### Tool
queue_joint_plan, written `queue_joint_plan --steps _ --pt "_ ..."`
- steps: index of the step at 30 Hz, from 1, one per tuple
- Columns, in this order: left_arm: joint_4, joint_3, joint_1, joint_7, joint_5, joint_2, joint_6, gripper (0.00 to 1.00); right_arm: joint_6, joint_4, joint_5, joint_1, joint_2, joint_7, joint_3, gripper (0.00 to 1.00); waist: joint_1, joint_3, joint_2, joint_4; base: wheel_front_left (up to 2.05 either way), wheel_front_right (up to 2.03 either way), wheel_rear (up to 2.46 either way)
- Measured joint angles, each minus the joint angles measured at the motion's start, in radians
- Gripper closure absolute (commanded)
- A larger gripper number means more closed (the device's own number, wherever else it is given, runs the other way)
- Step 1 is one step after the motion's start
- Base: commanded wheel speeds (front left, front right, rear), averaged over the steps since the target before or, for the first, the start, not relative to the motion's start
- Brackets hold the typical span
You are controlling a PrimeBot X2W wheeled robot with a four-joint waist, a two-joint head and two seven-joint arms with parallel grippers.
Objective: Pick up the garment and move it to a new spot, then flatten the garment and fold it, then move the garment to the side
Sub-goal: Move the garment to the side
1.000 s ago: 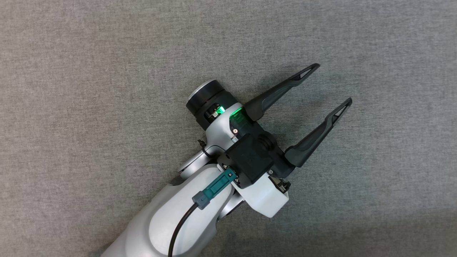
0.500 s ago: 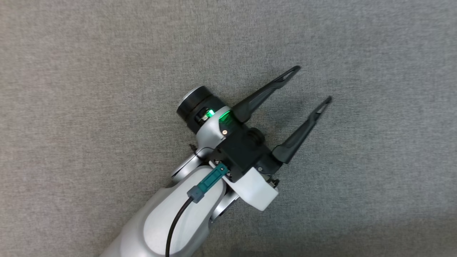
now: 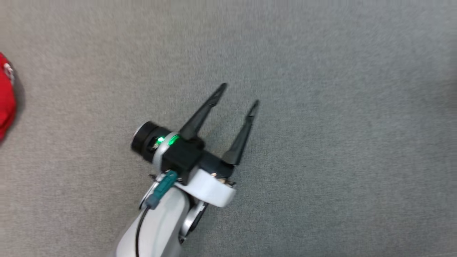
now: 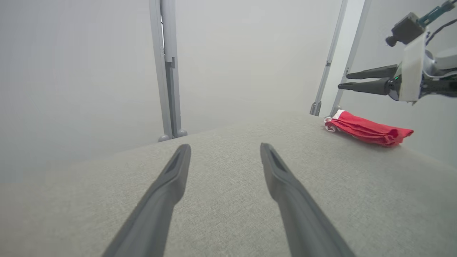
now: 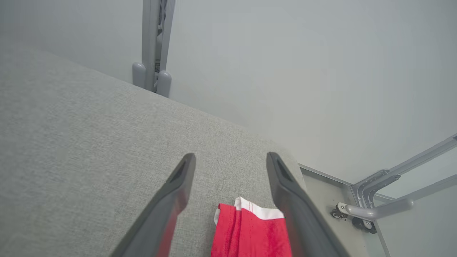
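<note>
Red folded cloth garment with a white edge [image 5: 250, 232] is lying on the grey fabric-covered tabletop [image 3: 339, 125], right near one corner. Right gripper [image 5: 231, 155] hangs above it with both dark fingers spread wide, nothing pinched, and the garment shows between them. Left gripper [image 3: 239, 94] is over bare tabletop, well apart from the garment, fingers spread too and holding nothing. Head view's a bit blurry, fwiw.

lab test bay, grey cloth table [image 4: 357, 200], pale panels [image 4: 71, 71], metal posts [image 4: 167, 71]
</note>
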Motion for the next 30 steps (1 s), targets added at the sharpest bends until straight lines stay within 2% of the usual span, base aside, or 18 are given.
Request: queue_joint_plan --steps 3,5,8,12,15,18,21,27,30 --pt "-0.004 0.078 0.063 0.0 0.012 0.0 0.005 0.0 0.0 -0.02 0.015 0.043 0.068 -0.017 -0.064 0.0 0.0 -0.064 0.0 -0.001 0.0 0.0 0.0" --pt "-0.01 0.132 0.109 0.0 0.019 0.001 0.009 0.0 0.0 -0.076 -0.008 0.086 0.117 -0.02 -0.119 0.0 0.0 -0.105 0.0 -0.001 0.0 0.0 0.0" --pt "-0.022 0.211 0.163 0.0 0.018 0.001 0.008 0.0 0.0 -0.202 -0.112 0.173 0.19 -0.022 -0.266 0.0 0.0 -0.161 0.0 0.0 0.0 0.0 0.0" --pt "-0.032 0.313 0.231 0.0 0.007 0.0 0.008 0.0 0.0 -0.335 -0.23 0.389 0.319 -0.021 -0.476 0.0 0.0 -0.225 0.0 0.007 0.0 0.0 0.0" --pt "-0.034 0.365 0.284 0.0 0.001 0.002 0.007 0.0 0.0 -0.419 -0.319 0.519 0.417 -0.022 -0.582 0.0 0.0 -0.267 0.0 0.014 0.0 0.0 0.0" --pt "-0.028 0.395 0.334 0.0 -0.026 0.001 0.006 0.0 0.0 -0.475 -0.413 0.631 0.478 -0.022 -0.635 0.0 0.0 -0.304 0.0 0.023 0.0 0.0 0.0" --pt "-0.014 0.408 0.385 0.0 -0.031 0.001 0.0 0.0 0.0 -0.52 -0.436 0.716 0.559 -0.022 -0.72 0.0 0.0 -0.34 0.0 0.032 0.0 0.0 0.0" --pt "-0.011 0.4 0.453 0.0 -0.053 0.0 0.02 0.0 0.0 -0.593 -0.516 0.869 0.658 -0.022 -0.81 0.0 0.0 -0.396 0.0 0.053 0.0 0.0 0.0" --pt "-0.017 0.393 0.47 0.0 -0.053 0.001 0.033 0.0 0.0 -0.606 -0.56 0.921 0.688 -0.022 -0.826 0.0 0.0 -0.411 0.0 0.062 0.0 0.0 0.0"
